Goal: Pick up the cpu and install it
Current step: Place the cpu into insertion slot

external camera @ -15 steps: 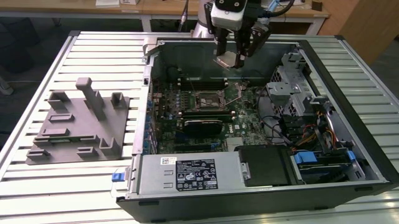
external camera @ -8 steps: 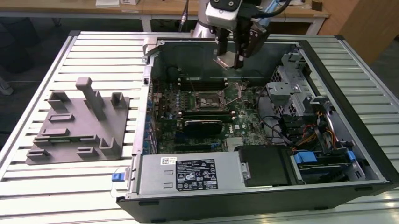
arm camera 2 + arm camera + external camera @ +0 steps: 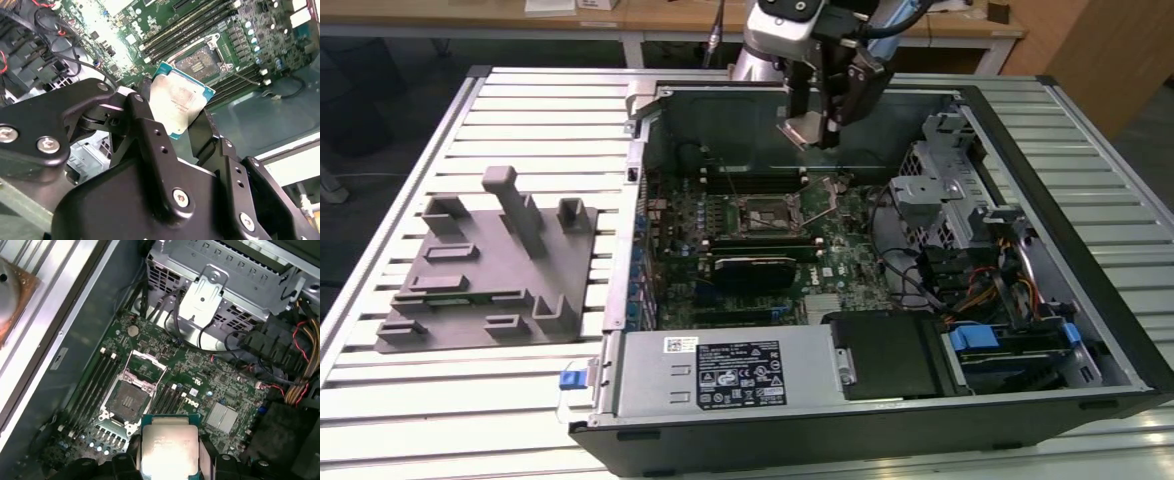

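Note:
The cpu [image 3: 177, 97] is a small flat square chip with a silvery top, and my gripper [image 3: 175, 107] is shut on it by two opposite edges. In the exterior view the gripper [image 3: 811, 135] hangs with the cpu [image 3: 806, 130] above the far part of the open computer case. The motherboard socket [image 3: 774, 212] lies below it and a little nearer, its metal frame raised open. In the first wrist view the cpu [image 3: 167, 445] sits between the black fingers [image 3: 210, 462], with the open socket [image 3: 131, 397] beside it on the green board. The second wrist view has the socket [image 3: 200, 60] just beyond the chip.
The case wall [image 3: 638, 150] rises around the board. A metal drive cage [image 3: 947, 190] with cables stands on the exterior view's right. A power supply [image 3: 720, 375] fills the near end. A black block [image 3: 754, 272] lies near the socket. A grey fixture [image 3: 494, 270] rests on the slatted table.

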You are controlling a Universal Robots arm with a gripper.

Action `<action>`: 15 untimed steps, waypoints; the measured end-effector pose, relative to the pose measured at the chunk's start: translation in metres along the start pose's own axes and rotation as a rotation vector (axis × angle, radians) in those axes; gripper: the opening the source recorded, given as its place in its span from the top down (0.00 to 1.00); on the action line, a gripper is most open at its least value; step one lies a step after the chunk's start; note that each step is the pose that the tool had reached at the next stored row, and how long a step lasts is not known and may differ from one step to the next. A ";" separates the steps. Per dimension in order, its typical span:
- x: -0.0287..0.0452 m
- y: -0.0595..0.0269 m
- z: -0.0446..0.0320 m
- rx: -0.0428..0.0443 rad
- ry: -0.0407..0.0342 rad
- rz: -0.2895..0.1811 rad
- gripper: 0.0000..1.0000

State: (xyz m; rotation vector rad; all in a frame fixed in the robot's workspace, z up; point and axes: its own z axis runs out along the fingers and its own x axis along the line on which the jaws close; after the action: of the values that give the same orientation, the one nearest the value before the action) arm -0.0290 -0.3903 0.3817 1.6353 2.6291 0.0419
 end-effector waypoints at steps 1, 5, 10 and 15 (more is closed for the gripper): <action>0.0001 0.0000 0.0001 0.0003 -0.0006 0.013 0.46; 0.0002 0.0001 0.0005 0.0016 -0.0033 0.073 0.46; 0.0004 0.0001 0.0011 0.0037 -0.0072 0.155 0.46; 0.0006 0.0002 0.0019 0.0055 -0.0108 0.231 0.46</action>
State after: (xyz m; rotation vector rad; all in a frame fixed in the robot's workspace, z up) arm -0.0290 -0.3898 0.3798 1.9261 2.4207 0.0336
